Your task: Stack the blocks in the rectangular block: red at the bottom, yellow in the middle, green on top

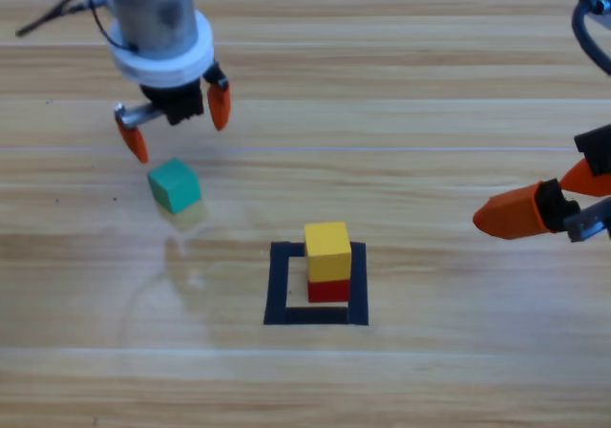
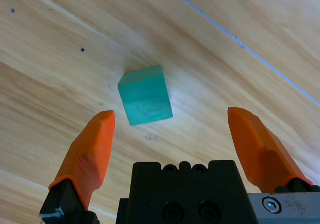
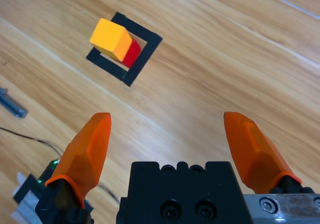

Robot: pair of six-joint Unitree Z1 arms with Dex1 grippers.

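**Hovering over the green cube, jaws wide**

Hanging above the table (image 1: pixel 401 94) at its upper left, my left gripper (image 1: pixel 177 122) points down with its two orange jaws spread apart and nothing between them. The green cube (image 1: pixel 175 184) sits on the bare wood just below my fingertips and between them from left to right in the high view, not touching either one. It lies turned at an angle to the wood grain. Through my left wrist camera the green cube (image 2: pixel 145 95) shows ahead of my jaws, nearer to the left finger than to the right, with open wood on every side of it.

The black tape rectangle (image 1: pixel 317 283) lies near the middle of the table, well apart from the green cube, lower and to the right of it. Inside the outline the red cube (image 1: pixel 329 289) rests on the wood, and the yellow cube (image 1: pixel 327 250) sits squarely on top of it. From my right wrist camera the same pair shows far off at the upper left: the yellow cube (image 3: pixel 110 39) over the red cube (image 3: pixel 132 53), both within the tape rectangle (image 3: pixel 141 60).

My right gripper (image 1: pixel 549 203) waits at the right edge of the table, to the right of the rectangle and clear of the stack. Its jaws are spread wide as well, empty, with only bare wood ahead of them
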